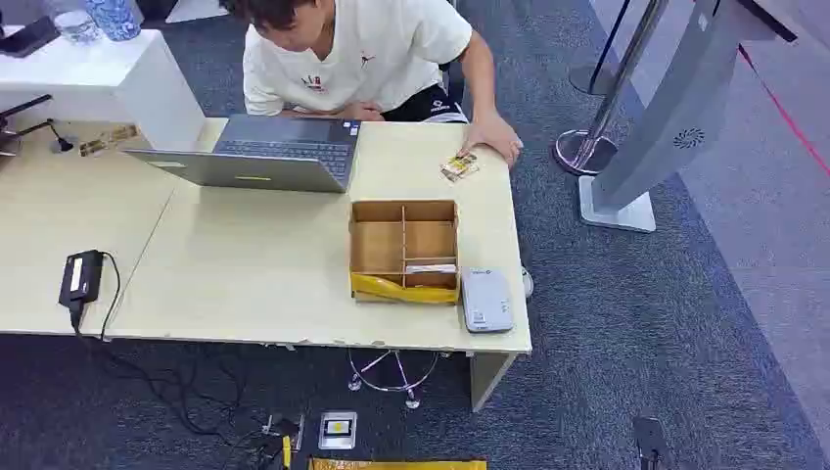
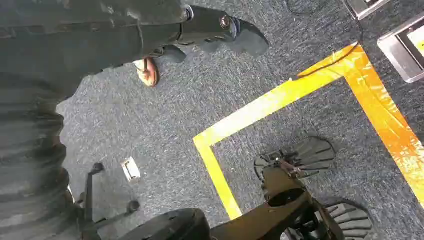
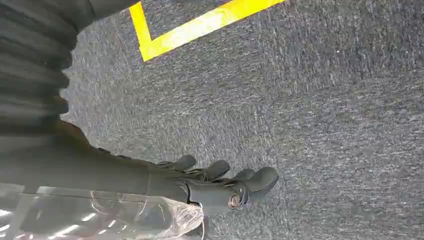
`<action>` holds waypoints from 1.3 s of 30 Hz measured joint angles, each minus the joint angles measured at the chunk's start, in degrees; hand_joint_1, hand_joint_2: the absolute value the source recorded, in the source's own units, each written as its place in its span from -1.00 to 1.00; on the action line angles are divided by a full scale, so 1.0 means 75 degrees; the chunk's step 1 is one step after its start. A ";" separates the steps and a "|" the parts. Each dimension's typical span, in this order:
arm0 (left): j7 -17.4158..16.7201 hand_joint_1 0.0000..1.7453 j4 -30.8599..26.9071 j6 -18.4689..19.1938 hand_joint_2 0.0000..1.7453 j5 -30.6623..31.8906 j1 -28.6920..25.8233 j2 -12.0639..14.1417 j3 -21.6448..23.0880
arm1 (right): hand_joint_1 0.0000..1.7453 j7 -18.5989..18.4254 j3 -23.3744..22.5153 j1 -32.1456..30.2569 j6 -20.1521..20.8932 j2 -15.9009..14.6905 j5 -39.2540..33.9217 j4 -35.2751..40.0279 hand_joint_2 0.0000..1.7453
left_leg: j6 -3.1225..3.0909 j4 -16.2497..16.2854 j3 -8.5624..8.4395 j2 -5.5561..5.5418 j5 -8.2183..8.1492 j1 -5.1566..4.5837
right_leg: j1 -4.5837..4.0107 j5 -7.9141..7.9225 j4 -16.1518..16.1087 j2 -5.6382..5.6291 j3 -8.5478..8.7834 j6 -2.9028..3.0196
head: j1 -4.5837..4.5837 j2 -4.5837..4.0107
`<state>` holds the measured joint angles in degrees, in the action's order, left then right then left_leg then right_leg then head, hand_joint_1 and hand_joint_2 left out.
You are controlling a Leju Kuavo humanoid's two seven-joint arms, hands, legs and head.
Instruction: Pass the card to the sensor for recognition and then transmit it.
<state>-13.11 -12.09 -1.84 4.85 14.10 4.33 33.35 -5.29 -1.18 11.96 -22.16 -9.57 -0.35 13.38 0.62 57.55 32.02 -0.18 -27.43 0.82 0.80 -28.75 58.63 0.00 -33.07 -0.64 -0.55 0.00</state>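
A small patterned card (image 1: 458, 166) lies near the far right corner of the light wooden table (image 1: 245, 264). A person's hand (image 1: 496, 136) rests right beside it. The grey sensor box (image 1: 486, 300) sits at the table's near right edge, next to a partitioned cardboard box (image 1: 404, 251) with a pale card (image 1: 432, 266) in one compartment. My left hand (image 2: 220, 31) hangs over the grey carpet with dark fingers spread, holding nothing. My right hand (image 3: 220, 184) also hangs low over the carpet, its fingers stretched out and empty.
A person in a white shirt (image 1: 357, 49) leans over the far side behind an open laptop (image 1: 264, 155). A black power brick (image 1: 81, 277) lies at the left. A grey kiosk stand (image 1: 666, 127) and a stanchion base (image 1: 579, 152) stand to the right. Yellow tape (image 2: 280, 100) marks the floor.
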 joint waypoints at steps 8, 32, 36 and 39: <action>-0.0006 -1.00 0.0000 0.0000 1.00 -0.0003 0.0002 0.0012 0.0000 | -1.00 0.0000 0.0000 0.0001 0.0000 0.0000 0.0017 -0.0009 1.00 | -0.0001 0.0000 0.0001 0.0000 -0.0001 0.0000 | 0.0000 0.0000 -0.0001 -0.0001 -0.0001 0.0000 | 0.0003 -0.0003; 0.0435 -1.00 0.0006 -0.0198 1.00 -0.0017 -0.0041 0.0073 -0.0003 | -1.00 0.3959 -0.0715 0.0680 -0.2125 -0.0829 -0.1413 0.0117 1.00 | -0.0007 0.0001 0.0004 0.0002 0.0004 -0.0015 | 0.0018 0.0013 0.0001 0.0000 0.0000 -0.0014 | 0.0000 -0.0003; 0.0577 -1.00 0.0012 -0.0236 1.00 0.0064 -0.0058 0.0090 -0.0003 | -1.00 0.4841 -0.1178 0.1396 -0.2355 -0.1574 -0.1098 0.0522 1.00 | -0.0027 0.0004 0.0004 0.0001 0.0017 -0.0024 | 0.0026 0.0019 0.0000 0.0002 0.0004 -0.0022 | 0.0006 -0.0003; 0.0659 -1.00 0.0015 -0.0242 1.00 0.0085 -0.0059 0.0093 0.0000 | -1.00 0.5313 -0.1583 0.1843 -0.2366 -0.1854 -0.0363 0.1035 1.00 | -0.0032 0.0004 0.0014 -0.0004 0.0021 -0.0027 | 0.0031 0.0025 0.0001 0.0006 0.0002 -0.0030 | 0.0000 0.0000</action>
<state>-8.17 -11.98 -3.65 5.49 13.66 5.03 33.35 34.56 -13.05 25.78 -39.91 -23.48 -3.07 21.14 0.38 57.58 32.12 -0.21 -27.27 0.61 1.03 -28.56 58.64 0.04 -33.06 -0.86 -0.55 0.00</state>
